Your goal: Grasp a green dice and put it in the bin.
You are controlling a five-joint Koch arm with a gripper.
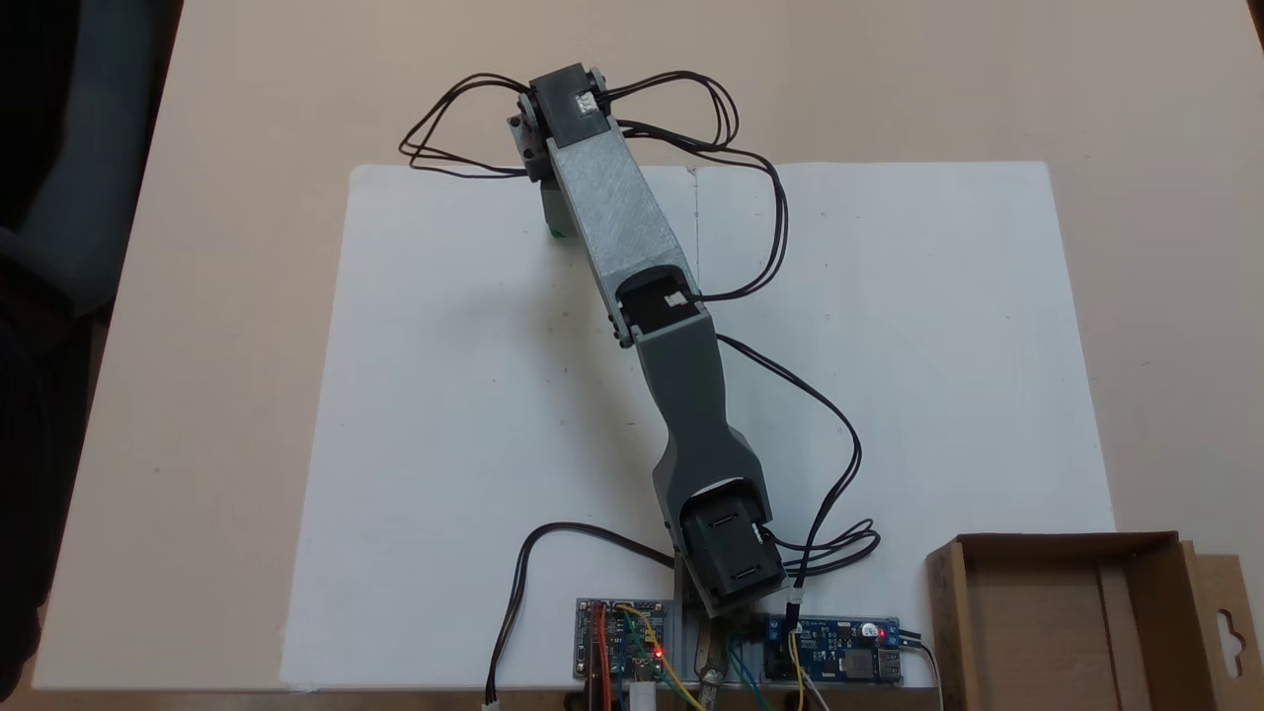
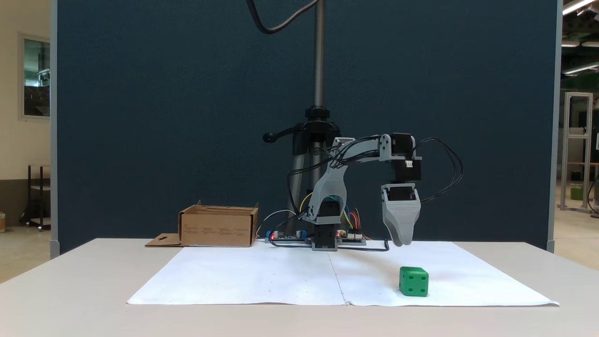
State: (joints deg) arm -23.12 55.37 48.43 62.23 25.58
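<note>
We had grasped nothing yet: our gripper (image 2: 399, 242) hung empty above the green dice (image 2: 413, 281), its opening indiscernible, and the cardboard bin (image 2: 218, 227) stood well apart.

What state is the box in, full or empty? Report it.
Empty as far as shown. In a fixed view from above, the box shows bare cardboard inside; its near edge is cut off. The dice sits on the paper.

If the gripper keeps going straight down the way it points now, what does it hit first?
Probably the green dice, sitting on the white paper just under the gripper; exact depth alignment is unclear.
</note>
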